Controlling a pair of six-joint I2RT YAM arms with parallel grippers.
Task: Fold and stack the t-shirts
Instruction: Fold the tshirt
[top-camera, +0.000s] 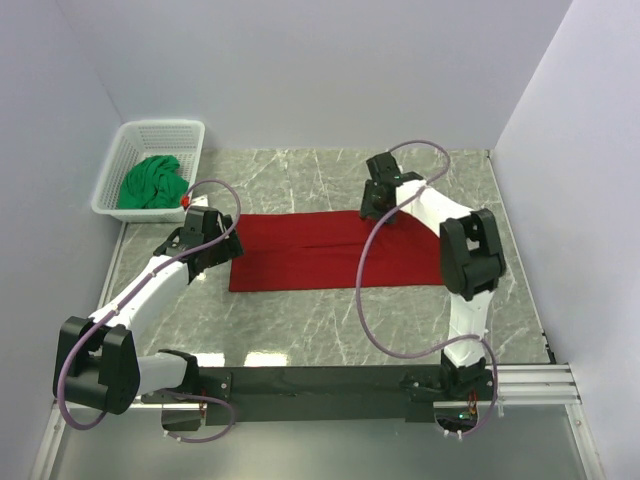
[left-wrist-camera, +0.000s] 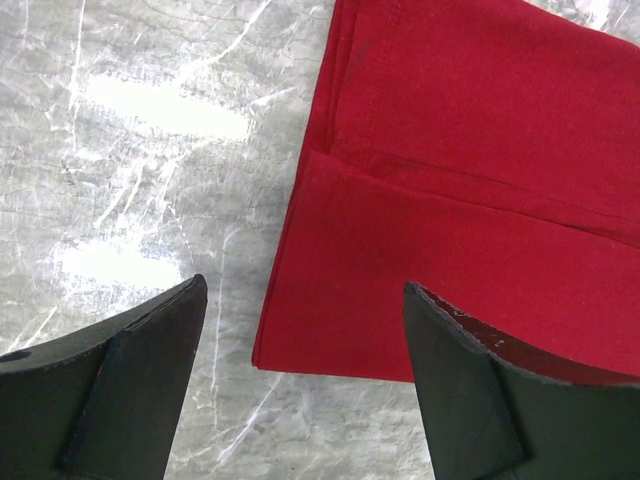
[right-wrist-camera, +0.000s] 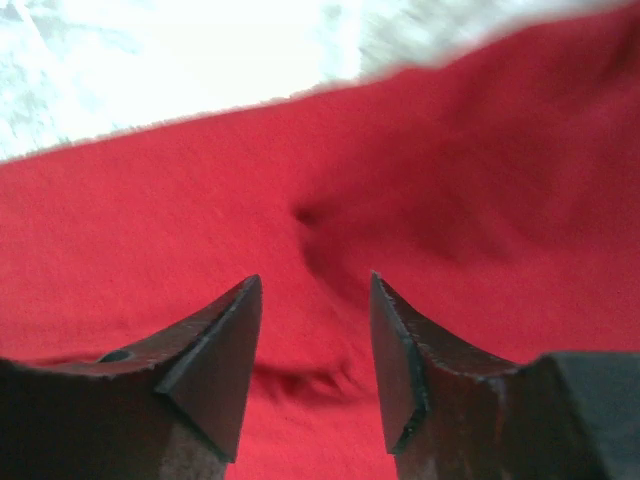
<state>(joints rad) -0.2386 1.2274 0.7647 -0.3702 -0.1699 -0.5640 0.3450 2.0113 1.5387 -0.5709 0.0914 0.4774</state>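
Bright overhead glare; blurry right wrist view

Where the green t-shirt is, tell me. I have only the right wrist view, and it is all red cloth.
Observer: The green t-shirt lies bunched in the white basket at the table's far left corner.
Operator: Report the left arm.
Observer: The left gripper hovers over the end of the red t-shirt nearest the basket, its fingers wide apart and holding nothing.
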